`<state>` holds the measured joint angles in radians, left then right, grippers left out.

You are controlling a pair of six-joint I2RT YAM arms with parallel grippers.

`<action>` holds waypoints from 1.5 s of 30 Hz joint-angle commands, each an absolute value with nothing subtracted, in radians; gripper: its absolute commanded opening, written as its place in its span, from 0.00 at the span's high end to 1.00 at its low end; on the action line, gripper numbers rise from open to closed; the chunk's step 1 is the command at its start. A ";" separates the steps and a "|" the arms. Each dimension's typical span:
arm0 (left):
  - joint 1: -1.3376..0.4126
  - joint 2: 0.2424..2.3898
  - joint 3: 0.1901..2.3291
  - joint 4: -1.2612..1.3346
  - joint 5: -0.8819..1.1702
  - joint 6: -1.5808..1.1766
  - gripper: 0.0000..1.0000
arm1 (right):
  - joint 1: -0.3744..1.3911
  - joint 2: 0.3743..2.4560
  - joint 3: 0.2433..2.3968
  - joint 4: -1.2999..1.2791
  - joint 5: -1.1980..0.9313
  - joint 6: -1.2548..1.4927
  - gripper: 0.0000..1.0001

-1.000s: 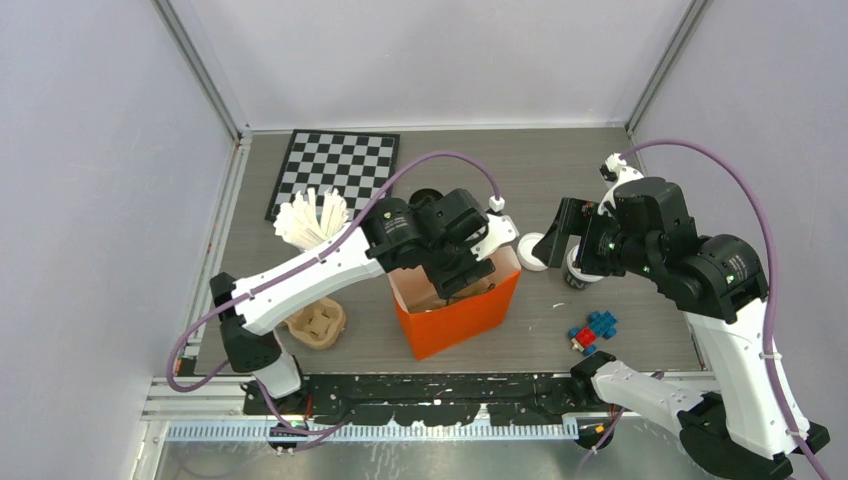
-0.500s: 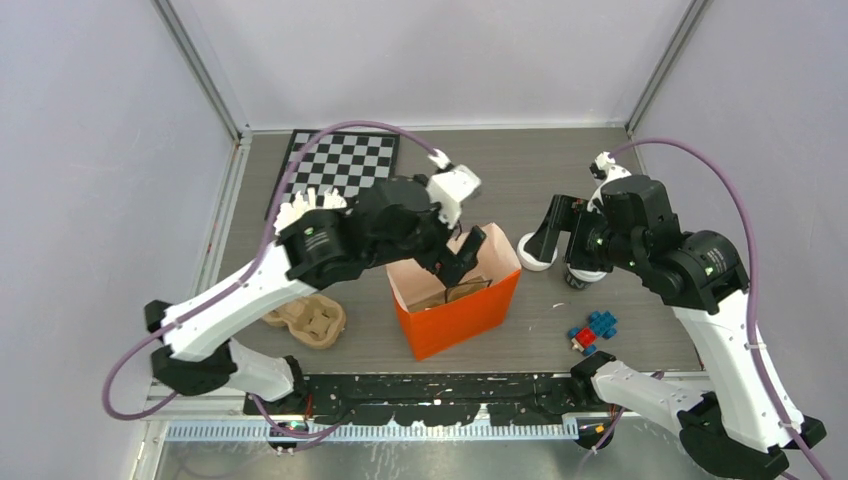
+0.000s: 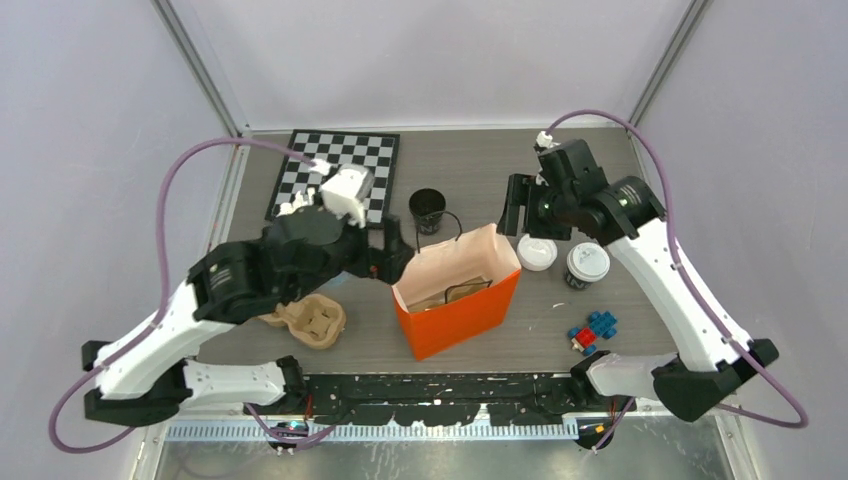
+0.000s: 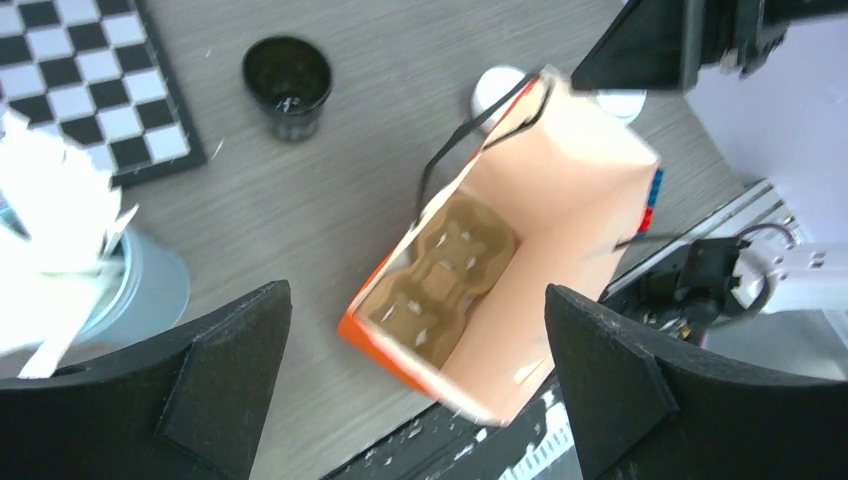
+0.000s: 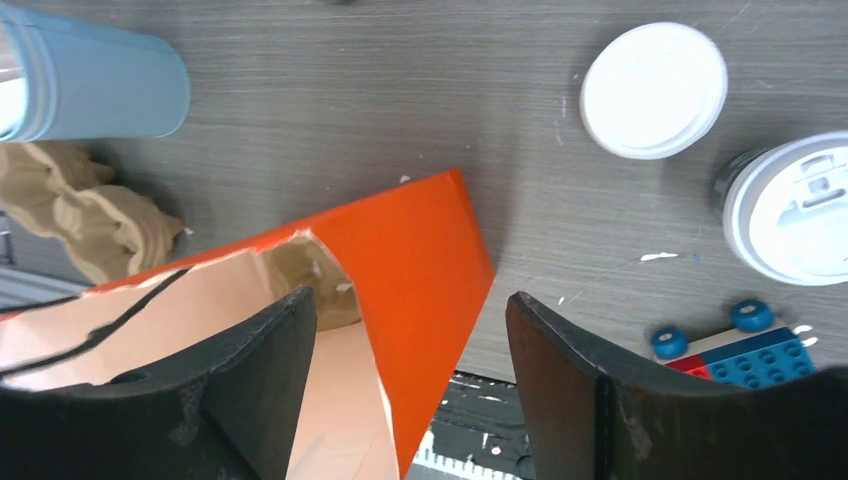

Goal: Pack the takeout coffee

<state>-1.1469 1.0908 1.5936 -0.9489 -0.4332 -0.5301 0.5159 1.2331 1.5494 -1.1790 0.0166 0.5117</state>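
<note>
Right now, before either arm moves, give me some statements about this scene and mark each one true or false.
1. The orange bag holds a cardboard cup carrier. True.
2. The black cup beside the chessboard has a lid on. False: it stands open, with no lid.
3. A loose white lid lies next to the lidded cup. True.
4. The left gripper grips a cup. False: it is open and empty.
5. A coffee cup sits in the carrier. False: the slots that show are empty.
</note>
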 commanded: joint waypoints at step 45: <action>-1.117 1.296 1.565 -1.166 -0.436 -1.097 0.45 | 0.793 1.192 1.641 -1.293 0.362 0.555 0.44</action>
